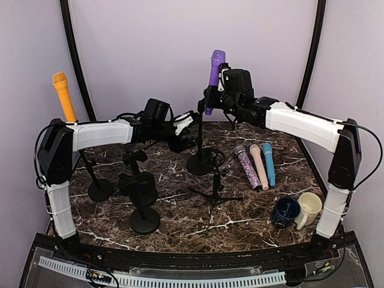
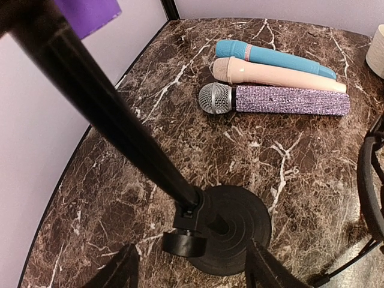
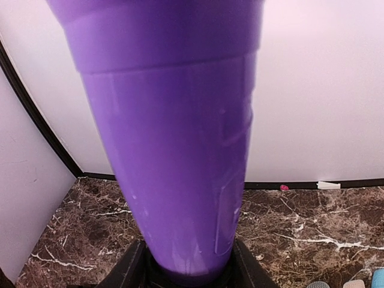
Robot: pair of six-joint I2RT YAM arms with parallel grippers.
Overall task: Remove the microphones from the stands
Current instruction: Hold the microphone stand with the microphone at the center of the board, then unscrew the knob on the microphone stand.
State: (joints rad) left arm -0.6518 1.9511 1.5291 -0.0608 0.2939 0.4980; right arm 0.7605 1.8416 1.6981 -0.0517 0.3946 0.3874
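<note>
One mic is what matters here: the purple microphone (image 1: 214, 75), standing up at the top of the middle stand (image 1: 200, 141), toward the back of the table (image 1: 180, 222). Your right gripper (image 1: 211, 99) is pinched around its lower body, and the wrist view shows both fingers hugging the purple barrel. Your left gripper (image 1: 186, 123) sits low by the stand's pole with its fingers spread either side of it, not squeezing anything as far as I can see.

So I'd say you're at the pull-it-out step: grip made, mic apparently not free yet, though I can't really make out the clip. The next move probably wants a lift along the mic's own axis, not sideways, or the stand could tip. Closing the left on the pole first should help hold it down. Mind the three loose mics (image 1: 257, 165) lying to the right when you set it down.
</note>
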